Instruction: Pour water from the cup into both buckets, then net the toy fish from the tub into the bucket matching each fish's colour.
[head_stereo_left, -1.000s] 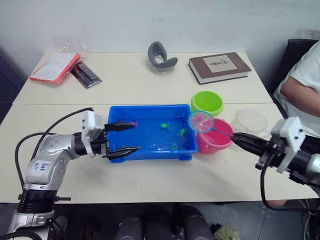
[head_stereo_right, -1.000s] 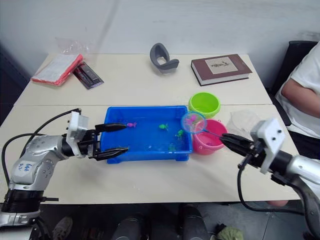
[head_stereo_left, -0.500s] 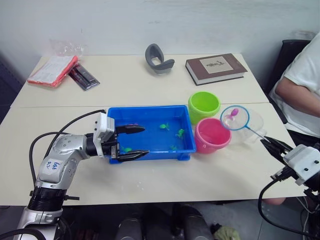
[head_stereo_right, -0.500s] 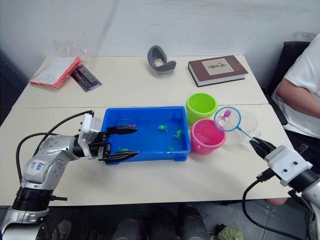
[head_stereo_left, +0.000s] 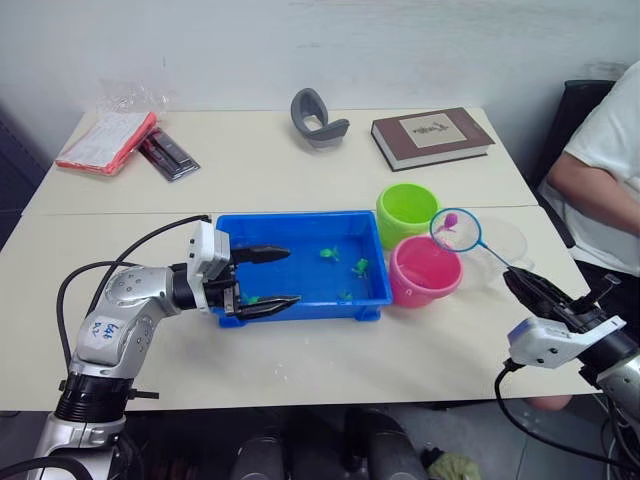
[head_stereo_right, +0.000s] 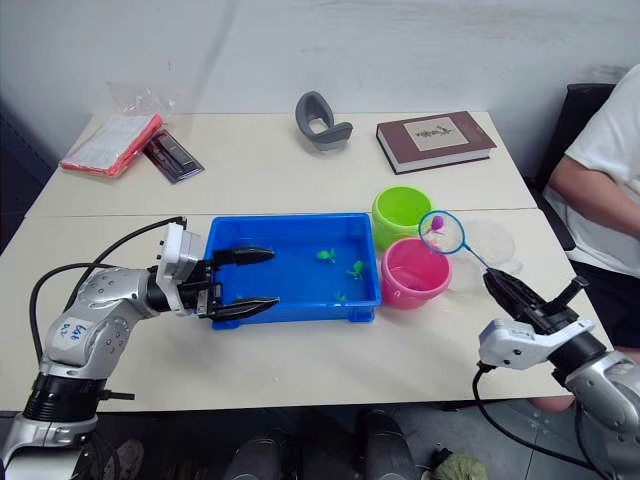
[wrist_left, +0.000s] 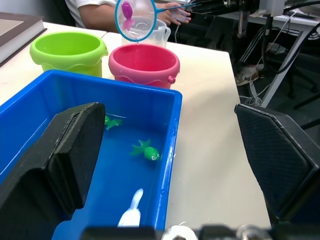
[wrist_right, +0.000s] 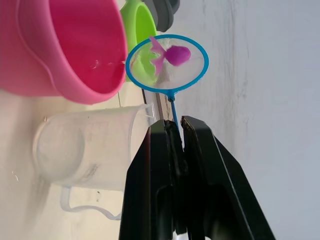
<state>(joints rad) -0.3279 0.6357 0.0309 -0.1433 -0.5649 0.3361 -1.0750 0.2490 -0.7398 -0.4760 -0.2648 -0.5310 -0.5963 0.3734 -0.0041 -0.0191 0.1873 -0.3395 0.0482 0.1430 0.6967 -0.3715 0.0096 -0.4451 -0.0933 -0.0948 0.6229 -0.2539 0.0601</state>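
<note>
Your right end effector (wrist_right: 176, 131), lower right of frame, clamps the net (head_stereo_left: 455, 230), a pink fish (head_stereo_left: 450, 219) in its mesh above the pink bucket (head_stereo_left: 424, 270). Your left end effector (head_stereo_left: 275, 277) sits fingers apart at the blue tub (head_stereo_left: 300, 305), centre left.

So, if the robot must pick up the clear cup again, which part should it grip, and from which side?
Grip the side handle of the cup. In the right wrist view it stands out from the wall on the side away from the pink bucket, so the right gripper probably comes in best from that open side.
</note>
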